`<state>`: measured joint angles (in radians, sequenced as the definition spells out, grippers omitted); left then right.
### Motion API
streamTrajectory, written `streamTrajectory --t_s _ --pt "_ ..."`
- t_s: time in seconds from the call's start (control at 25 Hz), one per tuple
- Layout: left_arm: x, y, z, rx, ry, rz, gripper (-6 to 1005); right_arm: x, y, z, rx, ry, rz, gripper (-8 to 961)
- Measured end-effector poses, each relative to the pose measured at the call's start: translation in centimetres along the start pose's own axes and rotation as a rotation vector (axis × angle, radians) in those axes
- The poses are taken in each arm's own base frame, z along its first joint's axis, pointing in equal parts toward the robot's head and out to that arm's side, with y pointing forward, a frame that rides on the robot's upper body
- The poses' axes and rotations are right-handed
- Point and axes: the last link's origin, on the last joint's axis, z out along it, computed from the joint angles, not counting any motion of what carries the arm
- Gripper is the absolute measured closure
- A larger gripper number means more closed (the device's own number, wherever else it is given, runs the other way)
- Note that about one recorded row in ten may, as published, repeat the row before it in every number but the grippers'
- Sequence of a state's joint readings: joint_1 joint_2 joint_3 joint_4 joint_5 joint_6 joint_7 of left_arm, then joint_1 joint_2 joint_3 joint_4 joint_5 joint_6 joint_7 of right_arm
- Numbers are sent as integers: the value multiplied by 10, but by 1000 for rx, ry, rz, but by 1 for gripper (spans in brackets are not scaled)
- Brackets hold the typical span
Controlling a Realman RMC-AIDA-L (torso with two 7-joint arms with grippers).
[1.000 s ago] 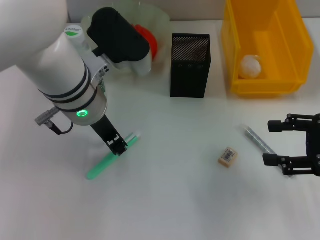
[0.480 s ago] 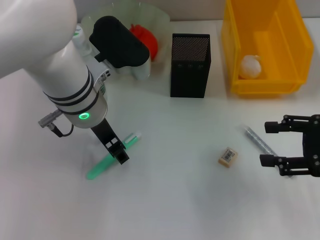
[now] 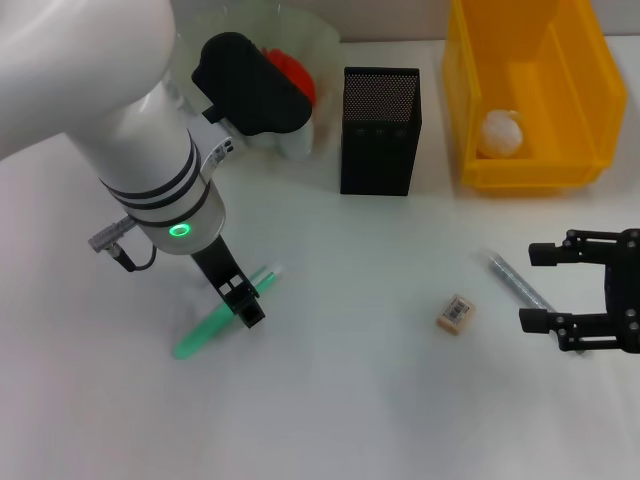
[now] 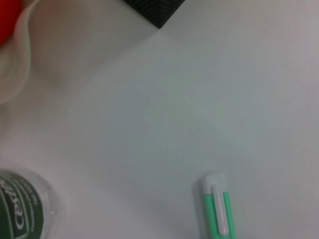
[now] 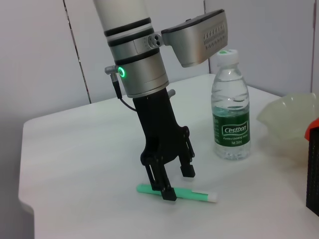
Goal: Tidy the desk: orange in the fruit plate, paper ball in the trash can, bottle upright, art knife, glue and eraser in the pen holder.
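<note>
The green art knife (image 3: 205, 332) lies on the table at the left; its white end shows in the left wrist view (image 4: 216, 209). My left gripper (image 3: 245, 305) is down over its middle, one finger on each side (image 5: 177, 182), open. The bottle (image 5: 231, 124) stands upright behind it, hidden by my arm in the head view. The orange (image 3: 292, 72) is in the fruit plate (image 3: 322, 45). The paper ball (image 3: 501, 133) lies in the yellow bin (image 3: 530, 170). The eraser (image 3: 455, 313) and the glue stick (image 3: 517, 280) lie at the right. My right gripper (image 3: 543, 286) is open beside the glue stick.
The black mesh pen holder (image 3: 380, 130) stands at the back middle, between the fruit plate and the yellow bin. My left arm's white body covers the back left of the table.
My left gripper has moved slightly down and opened over the art knife. The arm now hides the bottle in the head view. The right gripper has barely moved.
</note>
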<state>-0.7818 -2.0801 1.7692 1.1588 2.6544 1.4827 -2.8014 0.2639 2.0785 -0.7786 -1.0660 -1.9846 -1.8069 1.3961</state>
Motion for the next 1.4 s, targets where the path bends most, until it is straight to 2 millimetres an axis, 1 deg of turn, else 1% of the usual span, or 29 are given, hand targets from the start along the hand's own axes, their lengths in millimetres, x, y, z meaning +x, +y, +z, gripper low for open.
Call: streamTrajectory --t_s 0.88,1.08,1.32,1.4 --pt "5 1 8 -12 2 13 308 3 1 -1 3 4 8 191" --pt "6 -1 12 -22 -24 6 380 4 1 -1 4 5 12 191" --pt "9 1 10 -27 -11 14 467 6 2 -1 3 8 25 192" --pt "9 2 10 -26 -8 17 606 6 2 -1 2 8 26 192"
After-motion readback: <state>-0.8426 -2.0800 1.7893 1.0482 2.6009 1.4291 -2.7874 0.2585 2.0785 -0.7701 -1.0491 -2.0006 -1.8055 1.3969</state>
